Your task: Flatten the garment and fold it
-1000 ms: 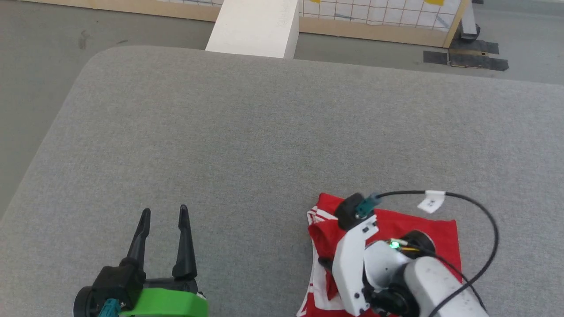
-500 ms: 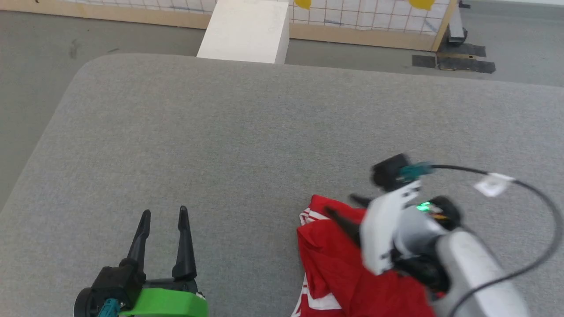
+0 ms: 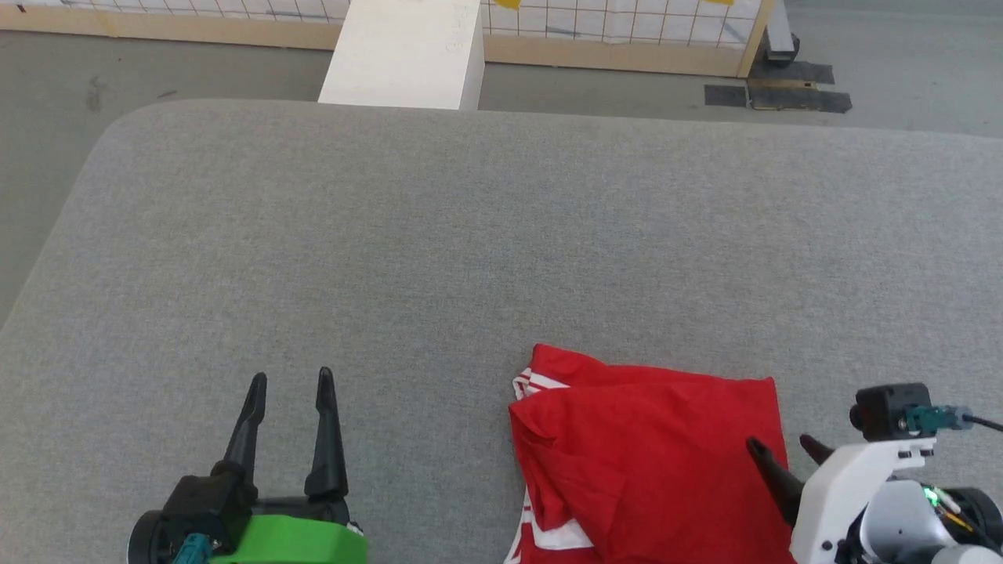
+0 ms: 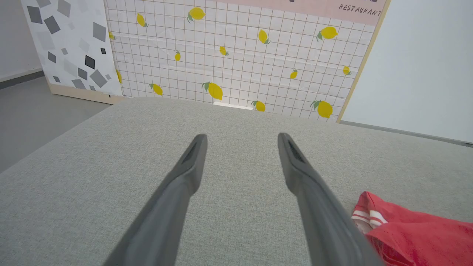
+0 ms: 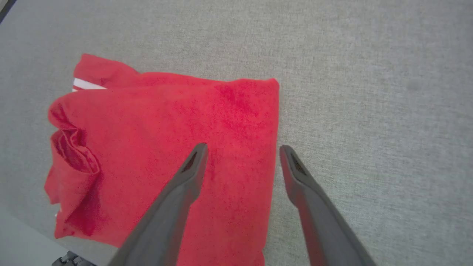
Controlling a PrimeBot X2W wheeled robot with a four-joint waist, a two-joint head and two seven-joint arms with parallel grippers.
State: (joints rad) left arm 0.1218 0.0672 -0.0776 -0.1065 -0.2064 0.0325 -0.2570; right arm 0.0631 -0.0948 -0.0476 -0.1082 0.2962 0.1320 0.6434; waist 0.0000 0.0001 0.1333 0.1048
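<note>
So the red jersey-style shirt with the striped trim (image 3: 650,446) is lying on the near right part of the big grey fabric-covered table (image 3: 392,258), folded into a rough rectangle with plain red cloth facing up. It runs off the bottom of the head view. The far edge and right edge look pretty straight, but the left side is bunched up with a loose fold or two. A bit of red-and-white striped trim pokes out at the far left corner, and there's some white showing along the lower left edge.

The right gripper (image 3: 779,442) sits at the shirt's right edge, its two long dark fingers spread wide with nothing between them. In the right wrist view, one finger is over the red cloth and the other is over bare grey table just past the shirt's right edge. Can't tell if the tips actually touch anything.

The left gripper (image 3: 291,374) is well off to the left of the shirt, over bare table. Its fingers are spread too and it's holding nothing. Its wrist view catches the striped corner of the shirt down in the lower right.

Past the far edge of the table there's grey floor (image 3: 47,117), a white rectangular block (image 3: 403,55) and a tiled panel printed with yellow lemons (image 4: 240,55).
</note>
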